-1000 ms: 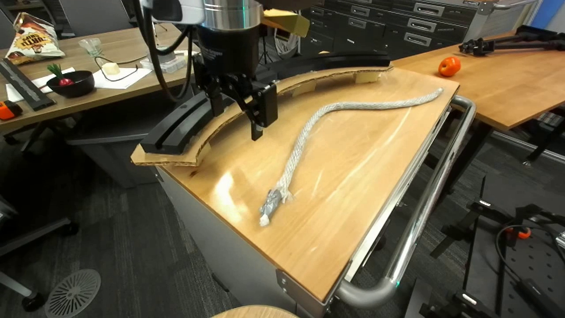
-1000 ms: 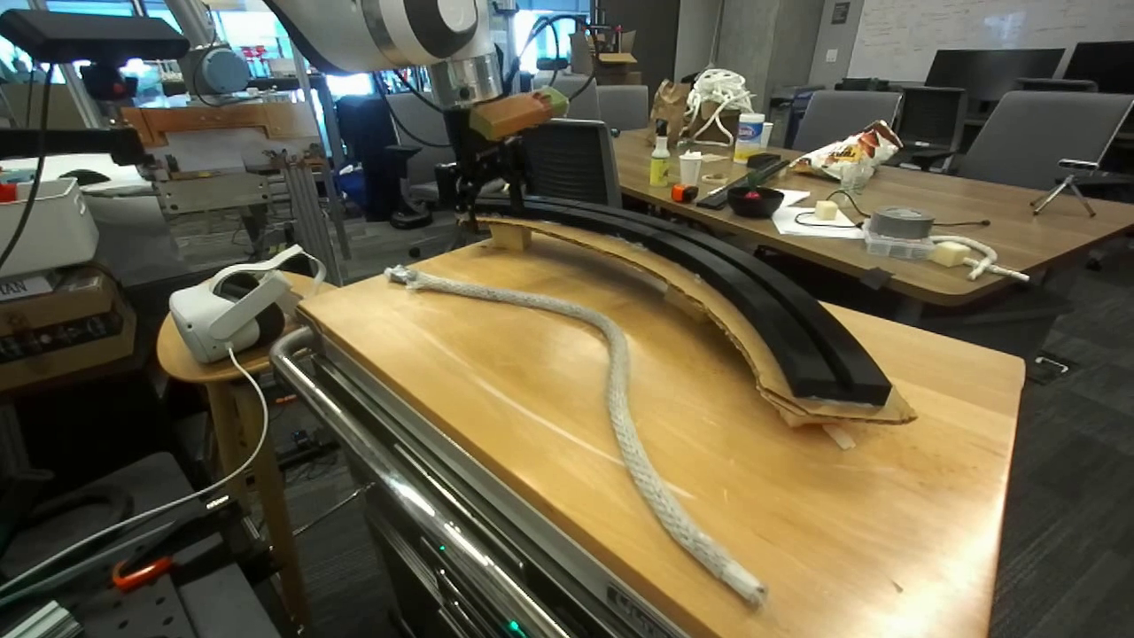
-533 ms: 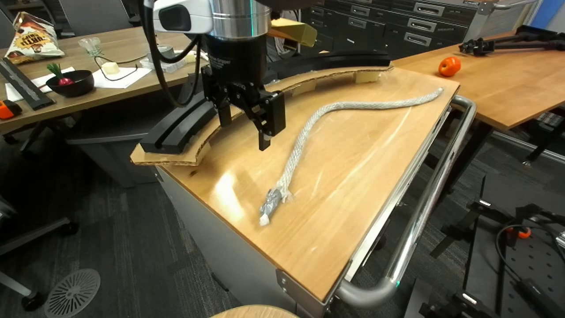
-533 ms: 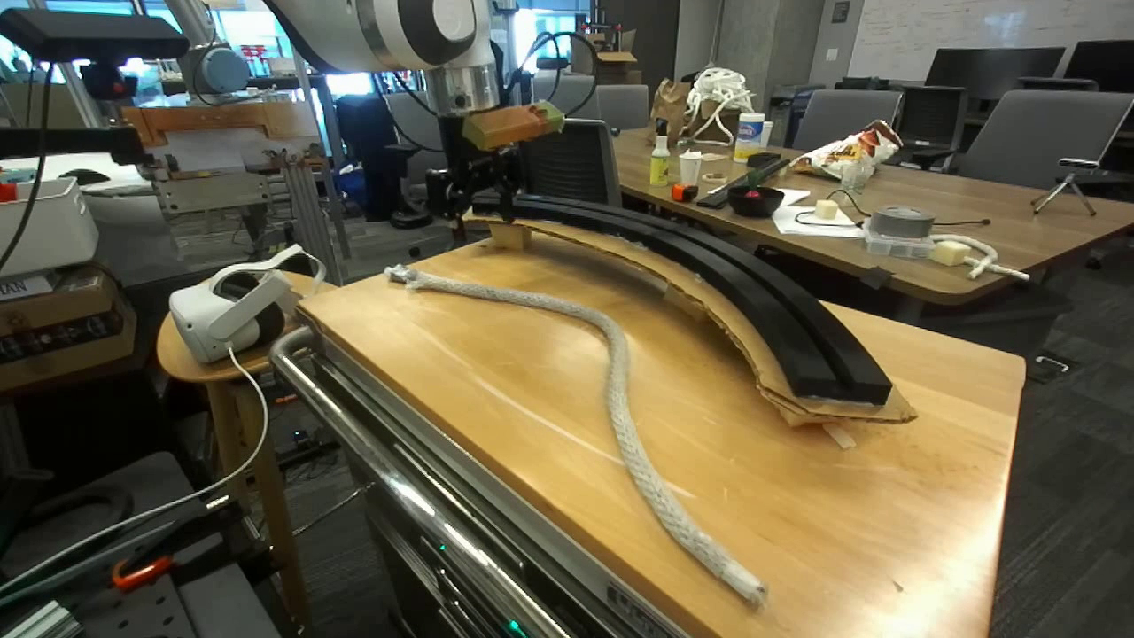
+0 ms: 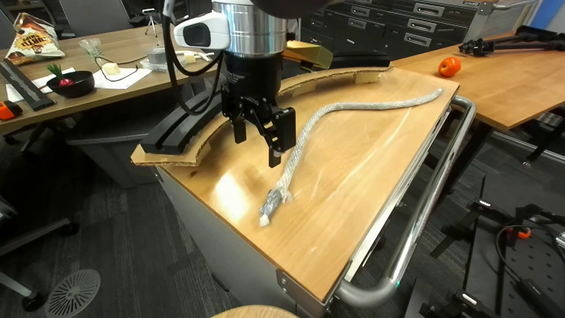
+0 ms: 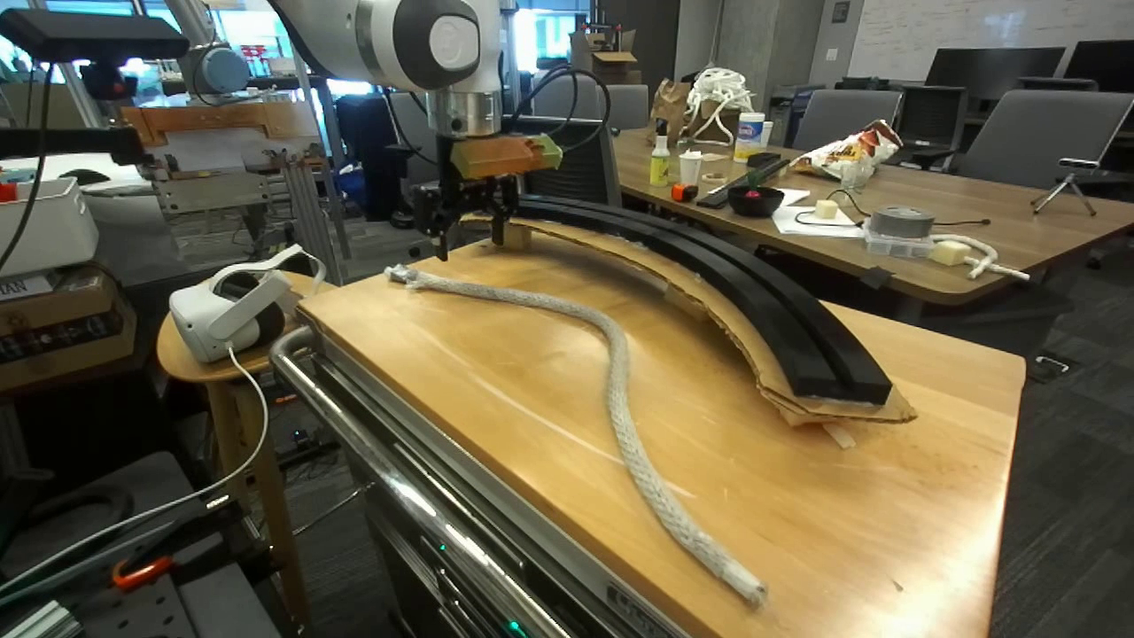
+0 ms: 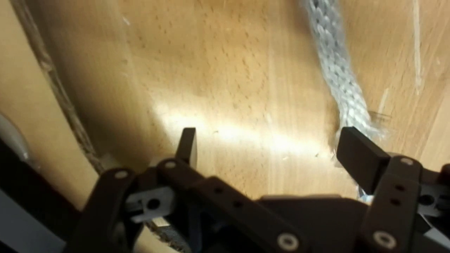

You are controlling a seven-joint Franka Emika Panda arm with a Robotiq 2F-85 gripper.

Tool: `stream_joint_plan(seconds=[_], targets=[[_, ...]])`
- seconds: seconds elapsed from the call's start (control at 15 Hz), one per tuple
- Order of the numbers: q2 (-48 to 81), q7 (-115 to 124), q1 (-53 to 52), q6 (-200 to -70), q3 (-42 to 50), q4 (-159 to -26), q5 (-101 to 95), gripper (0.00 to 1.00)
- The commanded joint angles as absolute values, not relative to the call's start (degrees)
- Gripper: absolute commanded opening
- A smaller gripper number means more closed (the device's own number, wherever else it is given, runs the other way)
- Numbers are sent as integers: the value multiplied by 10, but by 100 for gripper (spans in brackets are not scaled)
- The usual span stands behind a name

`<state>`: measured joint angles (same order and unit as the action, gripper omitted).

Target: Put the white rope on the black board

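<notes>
White rope (image 5: 340,106) lies bent on the desk (image 5: 348,137); above, between it and the black board (image 6: 718,257), the gripper (image 5: 257,147) hangs pointing down, jaws wide apart.

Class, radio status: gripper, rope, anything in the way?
Gripper open, empty, above tabletop. White rope on tabletop, off black board. No obstacle seen between gripper and rope.
</notes>
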<state>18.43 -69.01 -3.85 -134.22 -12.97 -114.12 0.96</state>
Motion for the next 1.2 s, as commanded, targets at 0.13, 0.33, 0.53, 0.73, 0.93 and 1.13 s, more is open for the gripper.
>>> stream_joint_plan(seconds=[0.13, 0.33, 0.53, 0.73, 0.93, 1.13], targets=[[171, -677, -48, -1331, -128, -1167, -2, 100], [155, -674, -53, -1328, -128, -1186, -8, 100], [140, -671, -55, -1330, -128, -1204, -9, 100], [143, -681, -53, -1318, -131, -1204, 2, 100], [169, -676, -55, -1300, -128, -1185, 0, 100], [184, -666, -57, -1319, -126, -1180, -3, 74]])
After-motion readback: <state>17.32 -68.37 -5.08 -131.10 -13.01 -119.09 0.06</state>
